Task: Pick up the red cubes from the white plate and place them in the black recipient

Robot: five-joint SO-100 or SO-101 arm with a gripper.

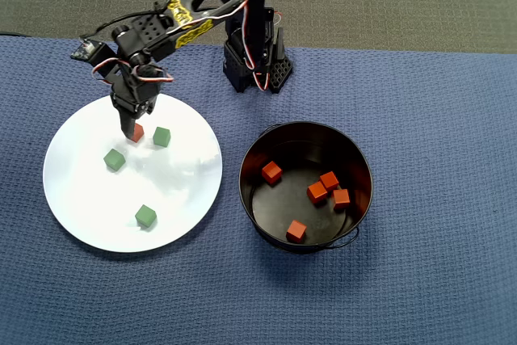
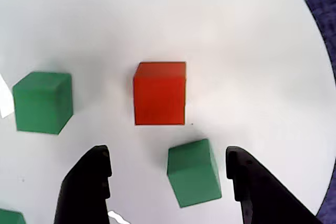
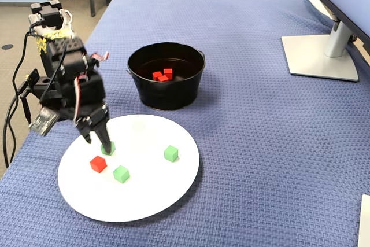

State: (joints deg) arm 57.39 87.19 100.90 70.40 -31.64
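Observation:
One red cube [image 1: 137, 132] [image 2: 159, 93] [image 3: 98, 163] lies on the white plate [image 1: 89, 191] [image 2: 236, 35] [image 3: 144, 195] among three green cubes [image 1: 161, 136] [image 1: 114, 159] [image 1: 145, 216]. My gripper [image 1: 129, 125] [image 2: 168, 153] [image 3: 98, 141] hovers open over the plate's rear part, holding nothing. In the wrist view the red cube sits just beyond the fingertips, and a green cube [image 2: 194, 172] shows between the two black fingers [image 2: 86, 187]. The black recipient [image 1: 244, 179] [image 3: 167, 99] stands right of the plate in the overhead view, with several red cubes [image 1: 317, 192] [image 3: 162, 75] inside.
Blue woven cloth [image 1: 436, 119] covers the table. The arm's base [image 1: 254, 62] stands behind the gap between plate and bucket. A monitor stand [image 3: 321, 56] sits far right in the fixed view. The table's left edge [image 3: 17, 160] runs close to the plate.

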